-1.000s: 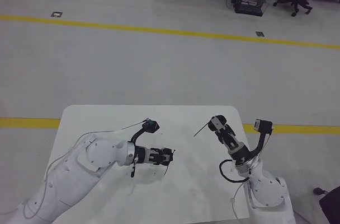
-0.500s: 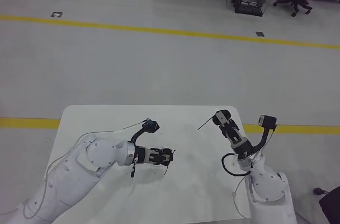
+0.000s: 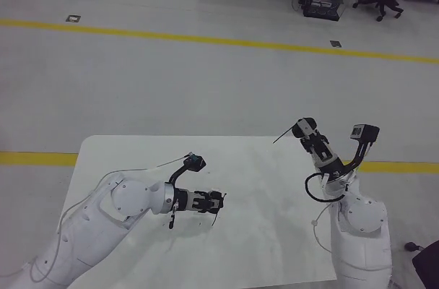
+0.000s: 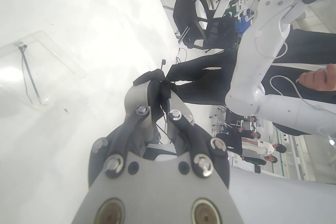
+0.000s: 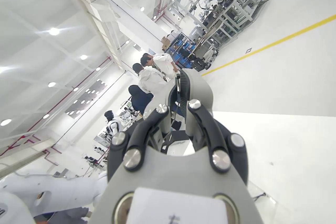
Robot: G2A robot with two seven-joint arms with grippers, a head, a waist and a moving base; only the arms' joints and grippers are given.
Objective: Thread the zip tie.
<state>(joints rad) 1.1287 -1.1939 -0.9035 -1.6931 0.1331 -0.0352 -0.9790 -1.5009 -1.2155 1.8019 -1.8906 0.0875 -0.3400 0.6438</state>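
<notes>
Black zip tie (image 3: 283, 137) sits pinched in the closed right gripper (image 3: 297, 131), strap pointing to 8 o'clock. Well apart at 8 o'clock, the left gripper (image 3: 218, 201) is clamped on a thin black strand (image 3: 216, 218).

Black zip tie (image 3: 283, 136) in right hand (image 3: 299, 129)

Your table (image 3: 133, 155) carries a tray (image 4: 56, 62) with spare ties (image 4: 31, 78) lying in it, on the surface near the left gripper (image 3: 219, 199). That gripper sits over the table's middle; the second tie (image 3: 214, 217) in it hangs toward the near edge. Right gripper (image 3: 299, 129): above the far right corner. The tie (image 3: 282, 136) in it juts leftward along the far edge.
</notes>
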